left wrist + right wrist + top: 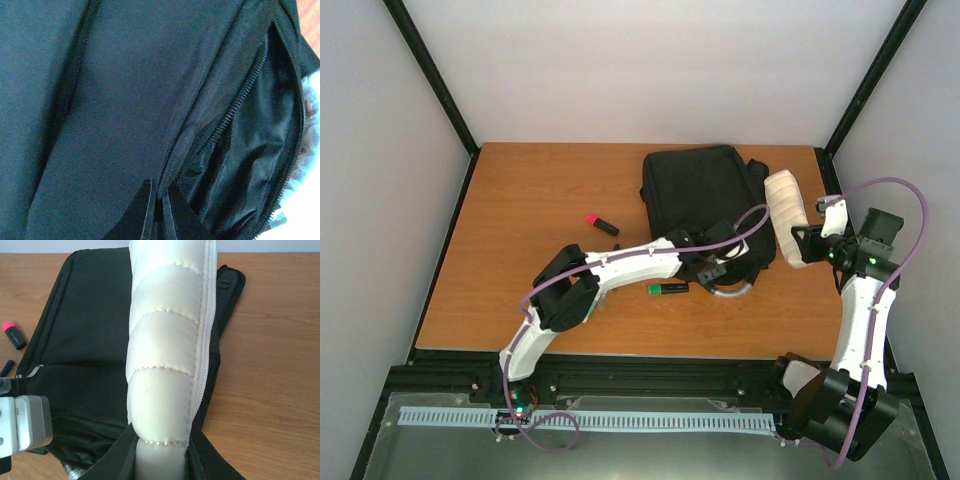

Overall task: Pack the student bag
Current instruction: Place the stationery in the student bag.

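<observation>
Cream quilted pouch [165, 340] sits pinched in the right hand [162, 452] (left hand [159, 215] nips the student bag [115, 100]).

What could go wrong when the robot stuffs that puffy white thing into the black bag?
The cream pouch in the right tool looks fatter than the narrow zip opening, so it may snag.
The left tool seems to pinch only a thin fold of the student bag; a slip could let the opening close.
The left arm may nudge the green highlighter beside it.
</observation>
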You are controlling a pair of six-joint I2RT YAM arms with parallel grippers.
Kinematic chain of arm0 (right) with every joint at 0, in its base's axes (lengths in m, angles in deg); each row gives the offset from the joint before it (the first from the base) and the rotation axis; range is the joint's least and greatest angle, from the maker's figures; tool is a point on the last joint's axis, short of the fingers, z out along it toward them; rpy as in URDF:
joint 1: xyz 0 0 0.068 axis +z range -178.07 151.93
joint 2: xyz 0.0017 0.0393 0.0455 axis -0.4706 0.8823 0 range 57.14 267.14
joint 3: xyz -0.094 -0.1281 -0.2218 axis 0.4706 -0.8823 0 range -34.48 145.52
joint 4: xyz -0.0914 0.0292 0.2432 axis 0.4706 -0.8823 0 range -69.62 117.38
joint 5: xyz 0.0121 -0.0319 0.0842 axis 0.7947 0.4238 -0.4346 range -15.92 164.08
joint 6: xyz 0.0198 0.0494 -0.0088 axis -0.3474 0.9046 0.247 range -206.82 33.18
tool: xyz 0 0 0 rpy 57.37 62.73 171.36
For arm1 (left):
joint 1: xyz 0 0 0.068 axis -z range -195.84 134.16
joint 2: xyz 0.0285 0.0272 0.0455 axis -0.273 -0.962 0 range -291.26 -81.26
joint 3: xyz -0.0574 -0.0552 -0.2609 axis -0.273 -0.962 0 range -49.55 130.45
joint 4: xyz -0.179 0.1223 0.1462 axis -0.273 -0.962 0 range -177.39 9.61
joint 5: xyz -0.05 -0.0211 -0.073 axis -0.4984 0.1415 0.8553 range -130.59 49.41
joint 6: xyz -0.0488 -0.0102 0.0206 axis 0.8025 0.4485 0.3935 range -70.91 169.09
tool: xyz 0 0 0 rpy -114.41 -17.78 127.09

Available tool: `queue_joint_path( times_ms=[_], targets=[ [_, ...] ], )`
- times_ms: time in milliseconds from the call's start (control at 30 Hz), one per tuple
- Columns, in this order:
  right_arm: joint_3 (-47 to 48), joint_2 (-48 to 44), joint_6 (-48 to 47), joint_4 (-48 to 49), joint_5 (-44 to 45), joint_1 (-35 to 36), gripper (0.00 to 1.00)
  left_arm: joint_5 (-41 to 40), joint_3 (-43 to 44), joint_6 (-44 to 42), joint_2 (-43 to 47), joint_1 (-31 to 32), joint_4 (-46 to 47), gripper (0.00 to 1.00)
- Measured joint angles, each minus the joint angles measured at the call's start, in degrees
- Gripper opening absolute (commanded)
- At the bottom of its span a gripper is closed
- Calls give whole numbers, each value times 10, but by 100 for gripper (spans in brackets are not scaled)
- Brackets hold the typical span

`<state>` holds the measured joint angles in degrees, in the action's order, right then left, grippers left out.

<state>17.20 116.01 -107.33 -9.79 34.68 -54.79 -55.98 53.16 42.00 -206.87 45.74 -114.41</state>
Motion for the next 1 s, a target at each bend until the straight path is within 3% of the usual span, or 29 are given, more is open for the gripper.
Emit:
queue_joint_path(
  times_ms=[267,600,1000],
  targets=[
    [50,5,-72,-87,-29,-1,14,-26,47,-5,0,-5,-30,1],
    [162,-43,-309,-286,0,-2,10,16,163,47,9,-80,-63,1],
    [112,-64,-561,-464,30,-2,11,63,193,128,9,-108,-68,1]
  ],
)
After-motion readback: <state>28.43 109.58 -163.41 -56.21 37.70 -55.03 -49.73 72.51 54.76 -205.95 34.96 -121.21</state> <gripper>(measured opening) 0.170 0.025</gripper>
